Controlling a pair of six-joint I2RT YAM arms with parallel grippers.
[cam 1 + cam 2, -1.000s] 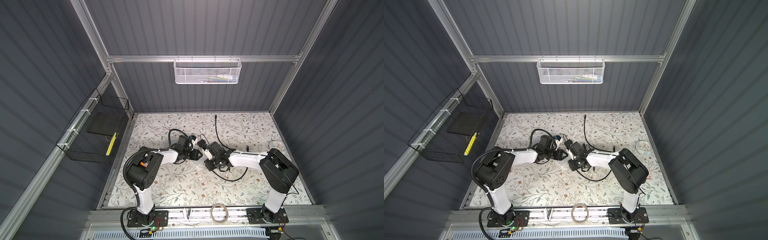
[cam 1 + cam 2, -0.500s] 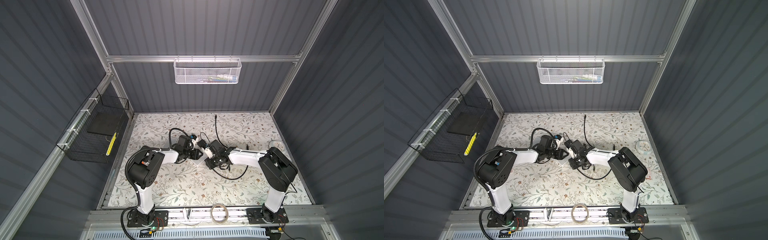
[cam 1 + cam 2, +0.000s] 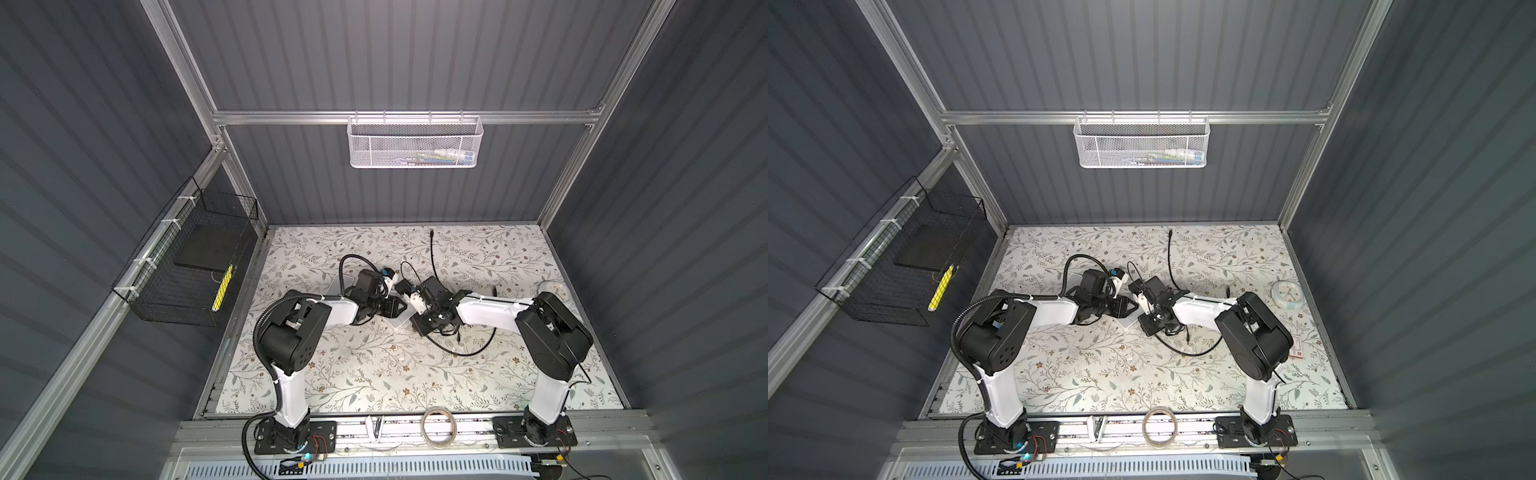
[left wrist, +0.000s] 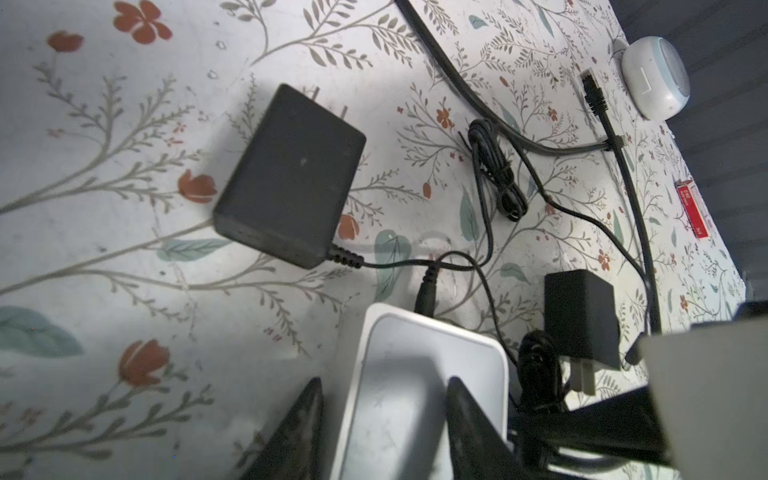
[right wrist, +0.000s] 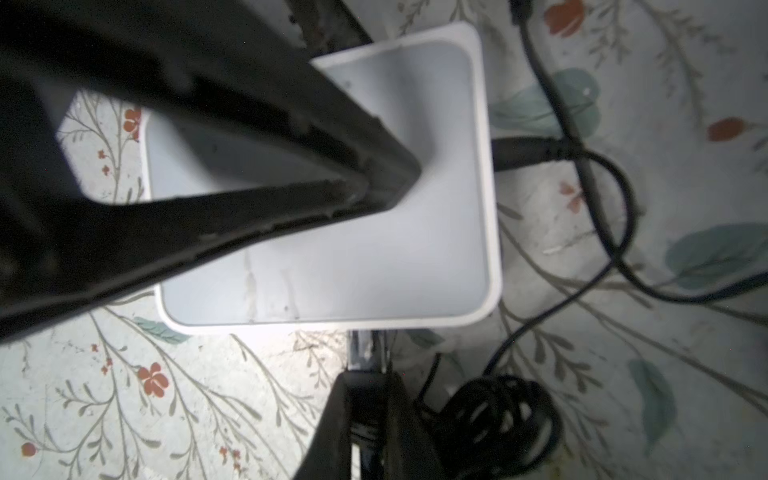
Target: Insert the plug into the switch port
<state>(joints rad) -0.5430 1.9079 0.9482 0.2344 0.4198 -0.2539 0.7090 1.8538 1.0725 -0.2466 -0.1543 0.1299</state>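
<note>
Tabletop (image 3: 374,365) in floral print, white switch (image 5: 353,270), grey ribbed walls (image 3: 395,62), mesh basket (image 3: 415,143)

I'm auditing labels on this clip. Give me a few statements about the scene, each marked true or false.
The white switch sits between the left gripper's fingers. True.
The right gripper is wide open and empty. False: it is shut on a plug at the switch's edge.
The large black adapter lies on the table, in no gripper. True.
The round white clock lies on top of the switch. False: it lies apart from it, at the table's right edge in a top view.
</note>
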